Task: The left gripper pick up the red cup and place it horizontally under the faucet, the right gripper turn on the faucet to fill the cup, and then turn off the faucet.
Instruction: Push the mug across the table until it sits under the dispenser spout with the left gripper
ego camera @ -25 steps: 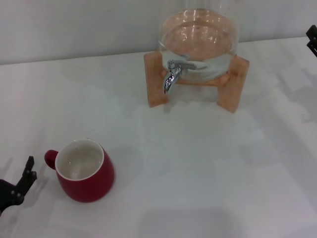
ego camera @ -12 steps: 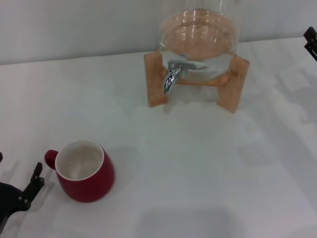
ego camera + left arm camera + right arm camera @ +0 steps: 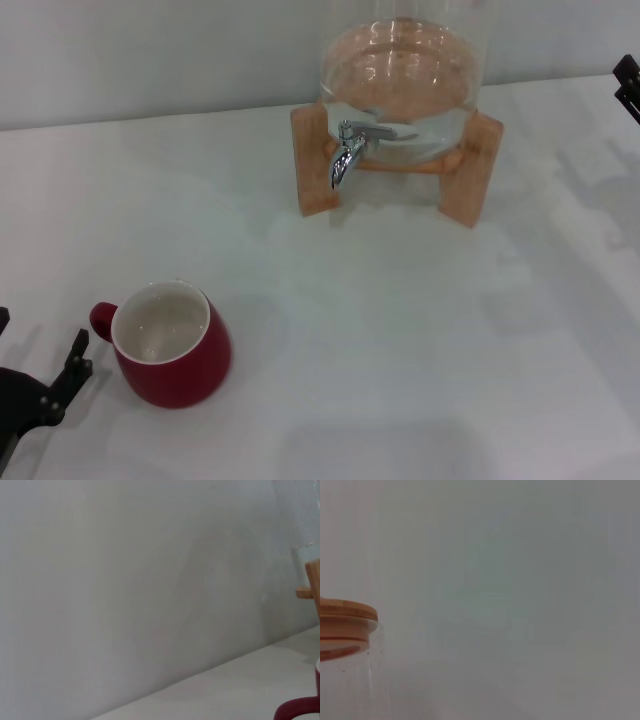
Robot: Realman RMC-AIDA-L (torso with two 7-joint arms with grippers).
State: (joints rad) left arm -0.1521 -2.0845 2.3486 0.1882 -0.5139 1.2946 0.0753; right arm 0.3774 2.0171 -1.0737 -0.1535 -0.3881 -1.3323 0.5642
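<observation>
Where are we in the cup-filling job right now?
Nothing is completed yet. The red cup stands upright on the table, well short of the faucet. In hand: the left gripper sits beside the cup's handle, not gripping. Left: grasp, placing under the spout, and the right gripper, at the frame edge, working the faucet.

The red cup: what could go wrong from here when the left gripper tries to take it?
1. The left gripper is beside the handle of the red cup, so a finger may push the handle and turn the cup.
2. The faucet is far across the table, so a weak hold could drop the cup on the way.
</observation>
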